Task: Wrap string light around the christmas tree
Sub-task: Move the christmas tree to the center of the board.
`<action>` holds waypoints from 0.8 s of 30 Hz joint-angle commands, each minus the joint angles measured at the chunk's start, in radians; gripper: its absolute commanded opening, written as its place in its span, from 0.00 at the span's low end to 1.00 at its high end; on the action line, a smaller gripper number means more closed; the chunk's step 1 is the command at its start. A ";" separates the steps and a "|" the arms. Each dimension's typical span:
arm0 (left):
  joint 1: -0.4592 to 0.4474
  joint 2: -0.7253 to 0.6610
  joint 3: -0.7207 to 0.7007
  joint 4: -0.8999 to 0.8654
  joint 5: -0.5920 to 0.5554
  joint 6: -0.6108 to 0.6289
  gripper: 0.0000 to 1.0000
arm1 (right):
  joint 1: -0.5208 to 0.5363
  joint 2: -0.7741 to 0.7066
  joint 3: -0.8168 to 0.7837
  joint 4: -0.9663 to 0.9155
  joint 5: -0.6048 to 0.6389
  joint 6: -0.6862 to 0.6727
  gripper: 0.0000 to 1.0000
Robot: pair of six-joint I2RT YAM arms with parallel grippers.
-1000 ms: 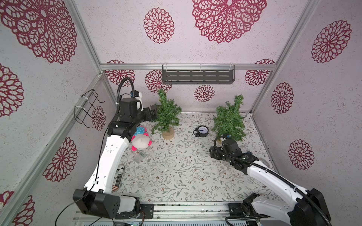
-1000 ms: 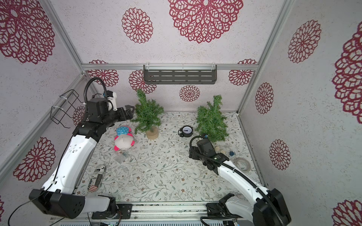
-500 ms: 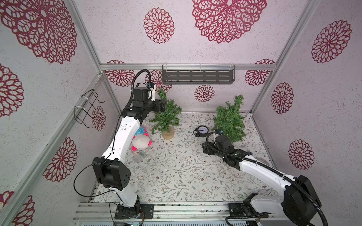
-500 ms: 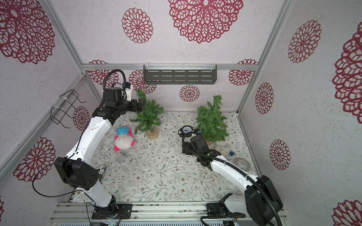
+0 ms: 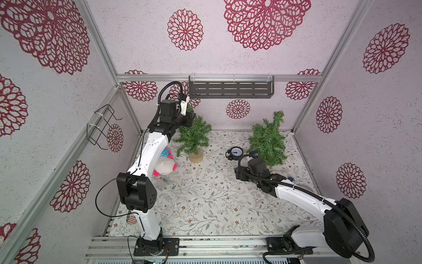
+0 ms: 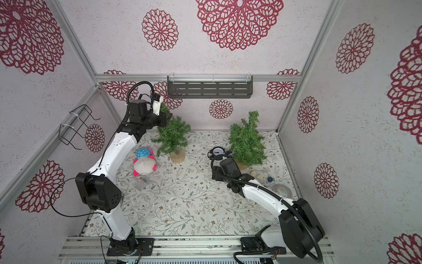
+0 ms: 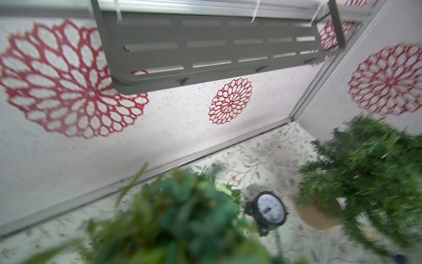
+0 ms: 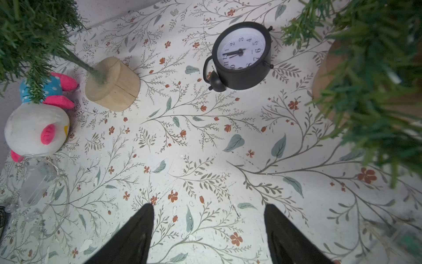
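Two small green christmas trees stand at the back of the table in both top views. The left tree (image 5: pixel 194 137) has a round wooden base (image 8: pixel 113 83). My left gripper (image 5: pixel 190 117) is at this tree's tip and shut on it. In the left wrist view blurred branches (image 7: pixel 182 217) hide the fingers. The right tree (image 5: pixel 268 141) stands apart from both grippers. The string light (image 5: pixel 164 182), a clear box with thin looped wire (image 8: pixel 57 194), lies on the table by the plush toy. My right gripper (image 8: pixel 209 210) is open and low over the bare floral table (image 5: pixel 217 205).
A black alarm clock (image 5: pixel 235 153) lies between the trees. A white and pink plush toy (image 5: pixel 164 163) lies left of the left tree. A grey shelf (image 5: pixel 230 89) hangs on the back wall and a wire basket (image 5: pixel 100 125) on the left wall. A tape roll (image 6: pixel 283 190) sits at right.
My left arm swung from beside the left tree up to its tip and the jaws closed there. My right arm moved left, away from the right tree, still open.
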 commanded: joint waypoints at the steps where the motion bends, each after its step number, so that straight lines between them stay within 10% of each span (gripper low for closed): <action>1: -0.021 -0.030 0.066 0.000 0.011 0.024 0.07 | 0.005 0.000 0.044 0.035 0.025 -0.005 0.78; 24: -0.296 -0.311 -0.349 0.150 -0.024 -0.070 0.00 | -0.002 -0.016 0.060 0.017 0.095 -0.072 0.79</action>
